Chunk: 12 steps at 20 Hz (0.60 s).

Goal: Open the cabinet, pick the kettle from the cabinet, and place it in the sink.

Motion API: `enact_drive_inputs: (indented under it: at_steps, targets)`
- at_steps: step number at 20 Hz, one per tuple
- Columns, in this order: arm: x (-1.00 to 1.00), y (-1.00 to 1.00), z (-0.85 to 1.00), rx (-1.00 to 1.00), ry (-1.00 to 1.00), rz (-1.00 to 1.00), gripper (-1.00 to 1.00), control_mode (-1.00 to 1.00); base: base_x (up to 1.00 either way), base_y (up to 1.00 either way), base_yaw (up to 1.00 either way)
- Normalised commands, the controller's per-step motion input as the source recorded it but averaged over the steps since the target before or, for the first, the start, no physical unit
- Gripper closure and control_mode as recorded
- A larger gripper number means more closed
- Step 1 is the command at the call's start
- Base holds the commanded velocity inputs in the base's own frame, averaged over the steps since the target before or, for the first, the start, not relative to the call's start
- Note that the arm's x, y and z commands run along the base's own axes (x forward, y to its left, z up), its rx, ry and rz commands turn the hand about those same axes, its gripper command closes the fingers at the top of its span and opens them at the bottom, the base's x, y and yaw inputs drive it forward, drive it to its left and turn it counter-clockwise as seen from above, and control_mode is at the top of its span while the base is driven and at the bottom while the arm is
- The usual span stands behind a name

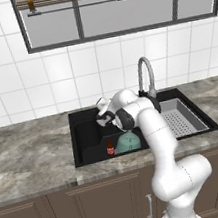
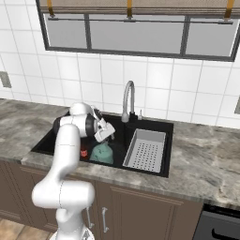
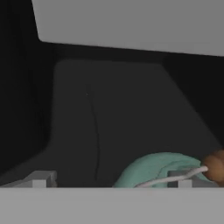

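Now kettle [image 3: 154,169] just below end effector [image 3: 111,183].

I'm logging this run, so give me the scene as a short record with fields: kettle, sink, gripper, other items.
kettle: teal kettle sits inside the basin, at its front edge
sink: black sink set in the grey stone counter, silver faucet behind it
gripper: gripper above the kettle, fingers spread, holding nothing
other items: small red bottle beside the kettle; grey strainer tray in the sink's right half

The kettle [image 3: 153,170] lies low in the dark sink [image 3: 109,109].
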Motion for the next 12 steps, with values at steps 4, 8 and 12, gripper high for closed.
enact_drive_inputs:
  at_steps: [4,8,12]
  targets:
    - [-0.21,0.24,-0.22,0.05,-0.31,0.03,-1.00,-1.00,0.00,0.00,0.00]
    - [-0.25,0.25,-0.22,0.08,-0.30,0.04,-1.00,-1.00,0.00,0.00,0.00]
    - [-0.31,0.23,-0.23,0.09,-0.29,0.04,-1.00,-1.00,0.00,0.00,0.00]
